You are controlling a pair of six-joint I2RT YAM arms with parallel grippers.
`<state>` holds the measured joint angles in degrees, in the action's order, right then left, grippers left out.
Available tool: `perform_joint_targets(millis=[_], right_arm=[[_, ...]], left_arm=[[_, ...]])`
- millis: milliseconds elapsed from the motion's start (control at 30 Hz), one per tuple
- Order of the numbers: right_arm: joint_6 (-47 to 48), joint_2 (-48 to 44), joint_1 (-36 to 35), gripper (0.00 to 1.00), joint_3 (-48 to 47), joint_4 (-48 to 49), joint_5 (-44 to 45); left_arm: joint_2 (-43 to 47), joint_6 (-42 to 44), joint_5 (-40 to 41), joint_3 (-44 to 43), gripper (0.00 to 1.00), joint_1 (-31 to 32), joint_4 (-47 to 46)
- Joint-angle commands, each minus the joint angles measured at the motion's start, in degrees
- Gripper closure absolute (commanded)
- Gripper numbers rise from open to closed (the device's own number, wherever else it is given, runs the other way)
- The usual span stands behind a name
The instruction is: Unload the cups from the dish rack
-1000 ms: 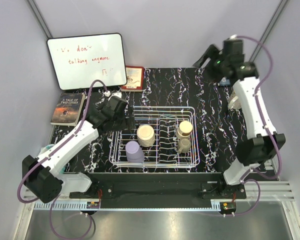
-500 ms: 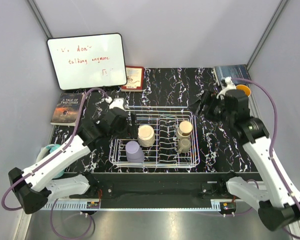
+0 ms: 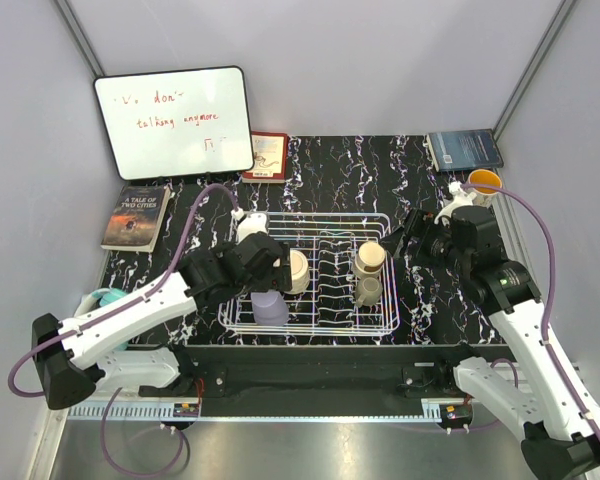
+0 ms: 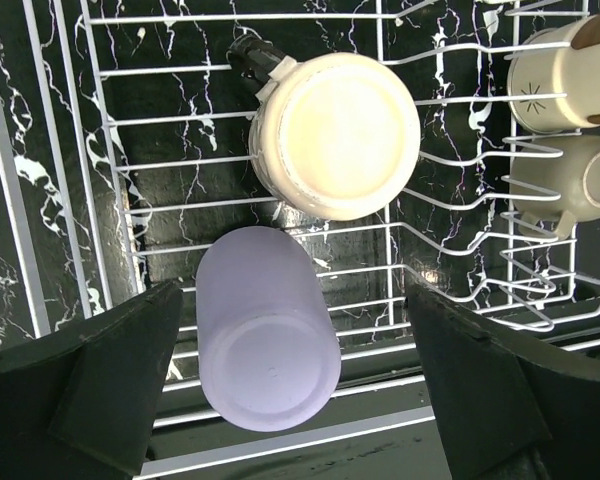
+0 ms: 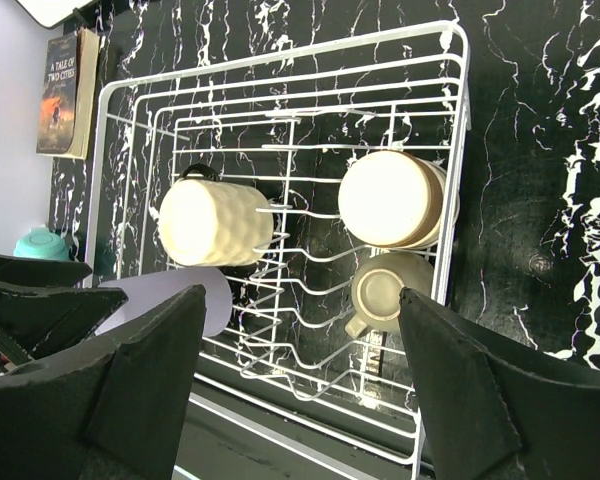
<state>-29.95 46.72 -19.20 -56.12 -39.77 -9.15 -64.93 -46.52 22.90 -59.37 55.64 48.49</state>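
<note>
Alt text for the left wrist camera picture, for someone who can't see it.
Open left gripper hovers over a lavender cup in the wire dish rack, a finger on either side. A bottom-up cream cup sits beyond; a tan cup and an olive-grey cup show at the right edge.

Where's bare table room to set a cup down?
The black marbled tabletop is bare beyond the white wire dish rack, between the red book and the blue book. Crowded: the rack's left half, under the left gripper.

left gripper (image 3: 268, 268): moved from over the back left part of the dish rack (image 3: 380, 222) to over the lavender cup (image 4: 268, 355) | right gripper (image 3: 408, 234): swung from the far right corner of the tabletop (image 3: 330, 165) to the rack's right edge
</note>
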Motion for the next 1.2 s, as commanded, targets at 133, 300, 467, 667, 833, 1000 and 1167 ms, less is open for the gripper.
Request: perform_joint_targets(millis=[133, 300, 467, 667, 833, 1000, 1167], right_arm=[[1.65, 0.83, -1.89, 0.15, 0.31, 1.71, -0.17], [1.48, 1.18, -2.33, 0.14, 0.48, 2.06, -0.17], [1.3, 0.83, -2.42, 0.15, 1.27, 2.06, 0.09], [1.04, 0.13, -2.42, 0.15, 2.24, 1.89, 0.01], [1.04, 0.3, -2.42, 0.15, 2.5, 1.89, 0.01], [0.95, 0.21, -2.51, 0.15, 2.68, 1.8, 0.36], [0.86, 0.13, -2.42, 0.16, 2.24, 1.89, 0.18]], left_arm=[[2.88, -5.94, 1.89, 2.33, 0.01, 1.32, 2.22], [2.35, -7.35, 1.45, 4.0, 0.01, 2.19, 2.49], [1.3, -7.27, 1.45, 4.35, 0.09, 2.63, 2.22], [0.06, -7.09, 1.01, 4.79, 0.25, 3.16, 1.43], [-0.73, -7.0, 0.22, 5.06, 0.44, 3.51, 0.99], [-0.21, -6.3, 0.66, 4.01, 0.65, 4.13, 1.08], [0.15, -2.88, 2.59, -2.22, 0.8, 4.13, 3.8]])
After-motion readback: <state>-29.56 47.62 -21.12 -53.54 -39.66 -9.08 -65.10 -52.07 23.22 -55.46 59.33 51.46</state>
